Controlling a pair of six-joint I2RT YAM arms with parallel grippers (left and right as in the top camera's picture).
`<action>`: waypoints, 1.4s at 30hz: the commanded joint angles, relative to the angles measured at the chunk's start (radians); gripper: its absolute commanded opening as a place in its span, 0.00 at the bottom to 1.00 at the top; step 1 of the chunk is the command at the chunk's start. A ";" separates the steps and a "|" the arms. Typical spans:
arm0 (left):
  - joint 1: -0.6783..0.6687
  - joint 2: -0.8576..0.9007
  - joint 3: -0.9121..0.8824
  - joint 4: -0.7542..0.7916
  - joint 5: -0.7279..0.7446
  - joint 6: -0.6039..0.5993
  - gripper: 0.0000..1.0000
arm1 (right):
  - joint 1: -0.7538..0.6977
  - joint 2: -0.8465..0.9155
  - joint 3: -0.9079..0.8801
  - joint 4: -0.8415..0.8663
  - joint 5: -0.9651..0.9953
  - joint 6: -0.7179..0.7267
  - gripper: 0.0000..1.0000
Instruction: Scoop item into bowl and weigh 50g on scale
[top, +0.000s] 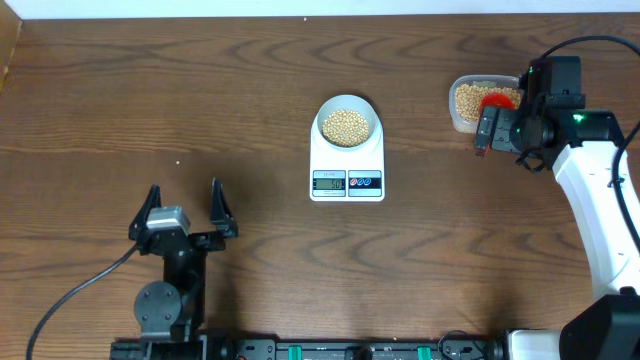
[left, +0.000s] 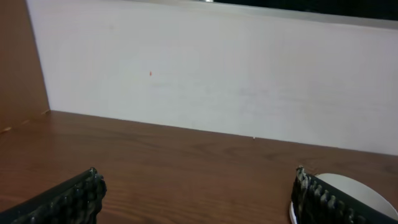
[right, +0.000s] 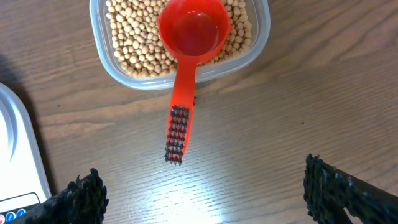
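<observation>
The pale bowl (top: 347, 124) holds tan beans (top: 346, 126) and sits on the white scale (top: 347, 172) at the table's middle. More beans (right: 134, 37) fill a clear tub (right: 258, 43) at the right, also in the overhead view (top: 462, 103). A red scoop (right: 189, 37) rests empty in the tub, its handle sticking out over the rim. My right gripper (right: 205, 193) is open and empty just short of the handle's end; in the overhead view it (top: 490, 130) sits beside the tub. My left gripper (top: 185, 210) is open and empty at the front left.
A white wall (left: 211, 81) runs along the table's far edge. The scale's corner (right: 18, 155) shows at the left of the right wrist view. A pale round edge (left: 360, 193) shows by the left gripper's right finger.
</observation>
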 joint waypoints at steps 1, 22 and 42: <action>0.017 -0.045 -0.030 0.008 0.010 -0.043 0.98 | -0.002 -0.019 0.021 0.002 -0.002 -0.011 0.99; 0.039 -0.129 -0.101 -0.132 0.015 -0.113 0.98 | -0.002 -0.019 0.021 0.002 -0.002 -0.011 0.99; 0.038 -0.129 -0.105 -0.328 0.014 -0.130 0.98 | -0.002 -0.019 0.021 0.002 -0.002 -0.011 0.99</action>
